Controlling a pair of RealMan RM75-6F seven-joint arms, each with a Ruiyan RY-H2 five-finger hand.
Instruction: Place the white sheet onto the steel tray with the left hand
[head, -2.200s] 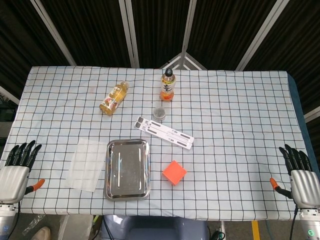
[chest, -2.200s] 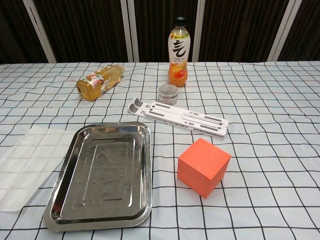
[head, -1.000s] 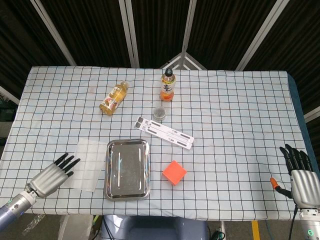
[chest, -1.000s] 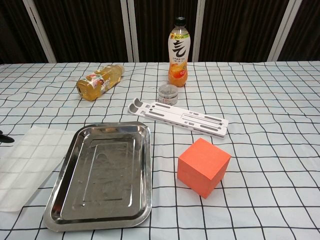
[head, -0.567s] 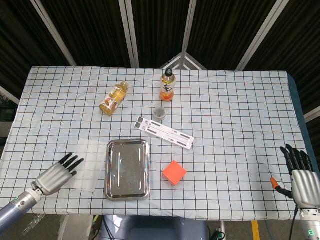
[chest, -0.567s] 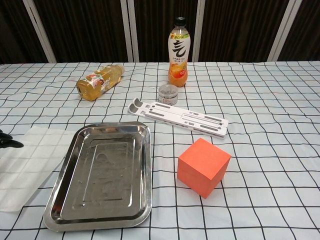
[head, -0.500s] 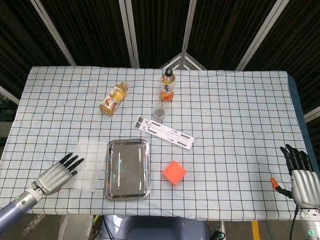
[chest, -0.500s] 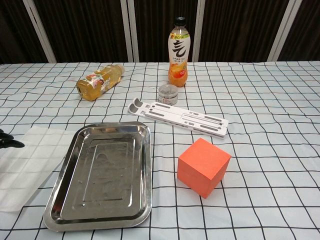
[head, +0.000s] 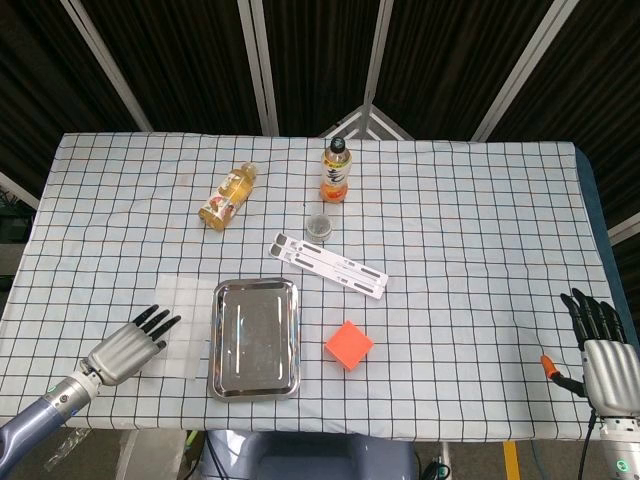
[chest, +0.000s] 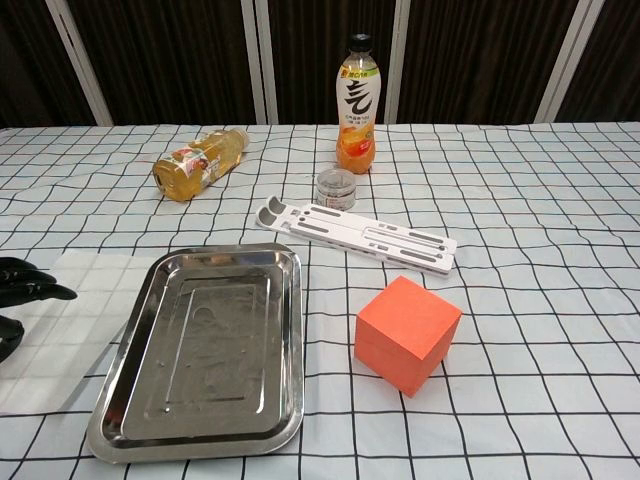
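Observation:
The white, see-through sheet (head: 192, 308) lies flat on the checked cloth, just left of the steel tray (head: 255, 338). My left hand (head: 130, 346) reaches in from the near left with its fingers spread over the sheet's left part; whether it touches the sheet I cannot tell. In the chest view only its dark fingers (chest: 28, 287) show at the left edge, above the sheet (chest: 95, 300) and beside the tray (chest: 210, 340). The tray has nothing in it. My right hand (head: 604, 352) rests open off the table's near right corner.
An orange cube (head: 348, 344) sits right of the tray. Behind the tray lie a white slotted bracket (head: 330, 265) and a small jar (head: 319, 225). An orange drink bottle (head: 336, 170) stands upright further back, and a yellow bottle (head: 228, 196) lies on its side.
My left hand has come in from the near left corner and moved right over the sheet's left part. The sheet, the tray and my right hand have not moved.

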